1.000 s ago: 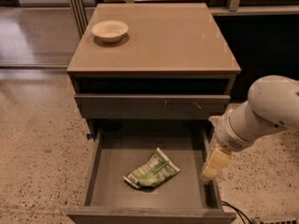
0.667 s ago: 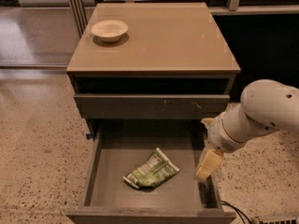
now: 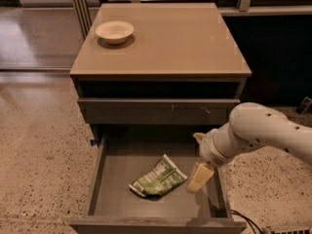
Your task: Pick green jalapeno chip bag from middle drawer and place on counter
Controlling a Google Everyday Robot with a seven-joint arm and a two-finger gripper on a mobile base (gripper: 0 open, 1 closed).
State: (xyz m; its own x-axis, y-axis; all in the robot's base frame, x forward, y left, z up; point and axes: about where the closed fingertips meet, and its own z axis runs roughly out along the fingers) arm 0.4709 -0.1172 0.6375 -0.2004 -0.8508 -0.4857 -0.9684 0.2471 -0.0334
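The green jalapeno chip bag (image 3: 158,181) lies crumpled on the floor of the open middle drawer (image 3: 117,199), its white printed panel facing up. My gripper (image 3: 197,162) is over the right side of the drawer, just right of the bag and apart from it. It is open and empty, with one pale finger (image 3: 200,177) pointing down into the drawer. The tan counter (image 3: 170,38) tops the cabinet above.
A white bowl (image 3: 114,31) stands on the counter's back left. The grey drawer front with pale scratches (image 3: 156,111) is closed above the open drawer. My white arm (image 3: 263,130) comes in from the right. Speckled floor surrounds the cabinet.
My gripper has moved left, further over the drawer and closer to the chip bag. The bag and bowl have not moved.
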